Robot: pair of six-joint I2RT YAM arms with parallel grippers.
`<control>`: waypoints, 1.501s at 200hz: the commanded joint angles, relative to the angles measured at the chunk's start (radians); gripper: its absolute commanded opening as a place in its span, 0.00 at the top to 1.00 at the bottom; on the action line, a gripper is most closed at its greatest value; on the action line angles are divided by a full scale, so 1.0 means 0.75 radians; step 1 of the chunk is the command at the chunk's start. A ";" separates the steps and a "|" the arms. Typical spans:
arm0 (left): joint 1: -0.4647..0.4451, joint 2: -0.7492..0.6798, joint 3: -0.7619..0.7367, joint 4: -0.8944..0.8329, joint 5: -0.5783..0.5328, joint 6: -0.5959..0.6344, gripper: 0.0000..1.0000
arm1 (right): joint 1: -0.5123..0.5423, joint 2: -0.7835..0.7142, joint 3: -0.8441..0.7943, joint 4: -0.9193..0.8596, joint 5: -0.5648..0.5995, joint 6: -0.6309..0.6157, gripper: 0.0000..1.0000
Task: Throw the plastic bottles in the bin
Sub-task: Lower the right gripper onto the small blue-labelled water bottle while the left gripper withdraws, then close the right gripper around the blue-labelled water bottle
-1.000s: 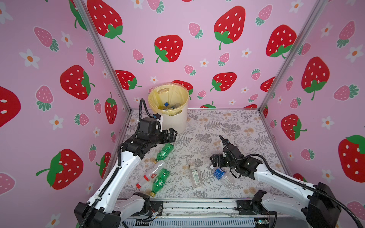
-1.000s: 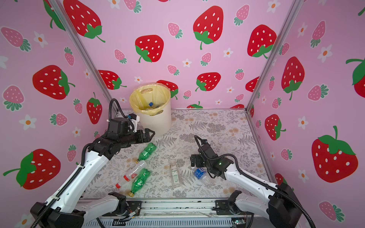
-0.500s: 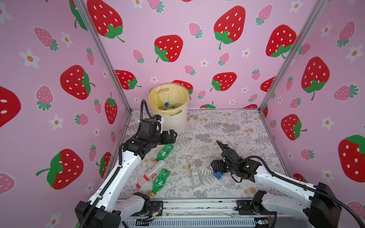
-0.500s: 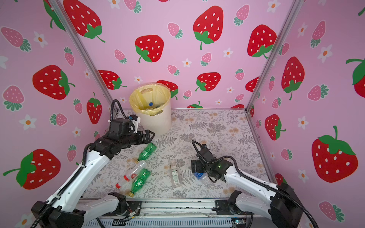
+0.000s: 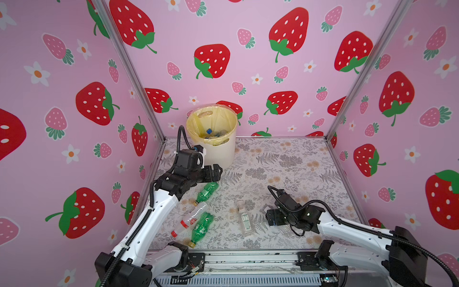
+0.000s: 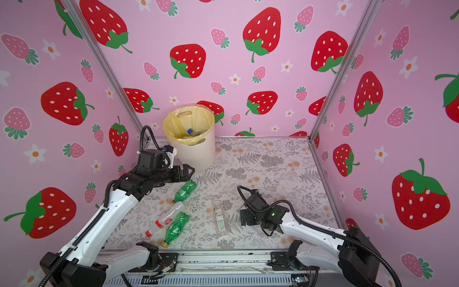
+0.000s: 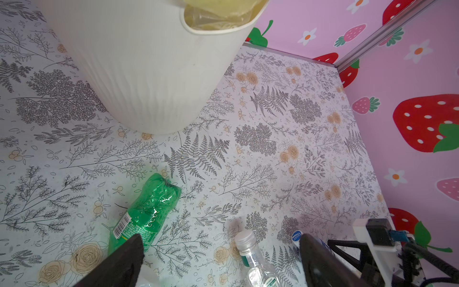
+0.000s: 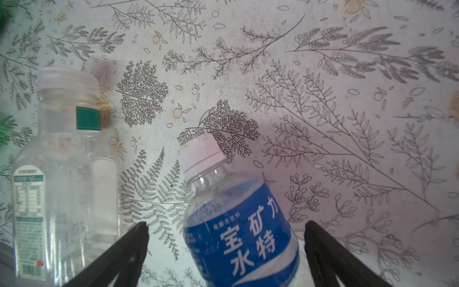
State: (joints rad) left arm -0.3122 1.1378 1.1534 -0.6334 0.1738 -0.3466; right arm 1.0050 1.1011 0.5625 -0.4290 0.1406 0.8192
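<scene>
1. Fingers of the left end effector [image 5: 215,173] stand wide apart with nothing between them. It hangs just in front of the bin [image 5: 221,155], high beside its wall.
2. Nearest the bin lies a green bottle [image 5: 207,190], under that end effector. Farther from the bin, a red-labelled bottle [image 5: 190,218] and a second green bottle [image 5: 202,227] lie side by side.
3. Further right of the bin, a clear white-capped bottle [image 5: 244,218] lies flat on the counter [image 5: 285,161].
4. Farthest from the bin, the right end effector [image 5: 272,218] is spread open over a blue-labelled bottle [image 8: 236,236]. The right wrist view shows the bottle lying between its fingers, not yet pinched.
5. The step in hand looks like the grasp of that blue-labelled bottle.
   - Settle low enough that both fingers flank the labelled belly, not the neck.
   - Close squarely across its width, and expect the thin plastic to give.
   - Keep off the clear bottle just beside it.
   - Carry it high. The bin's rim stands far above any bottle, so release only over its mouth.
</scene>
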 commanded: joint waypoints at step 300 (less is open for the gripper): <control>0.002 0.003 0.020 -0.038 -0.032 0.021 0.01 | 0.169 0.068 -0.073 0.052 0.058 0.186 0.41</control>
State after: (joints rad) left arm -0.3122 1.1416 1.1534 -0.6548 0.1650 -0.3431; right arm 1.1244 1.1408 0.4885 -0.4068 0.1532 0.9360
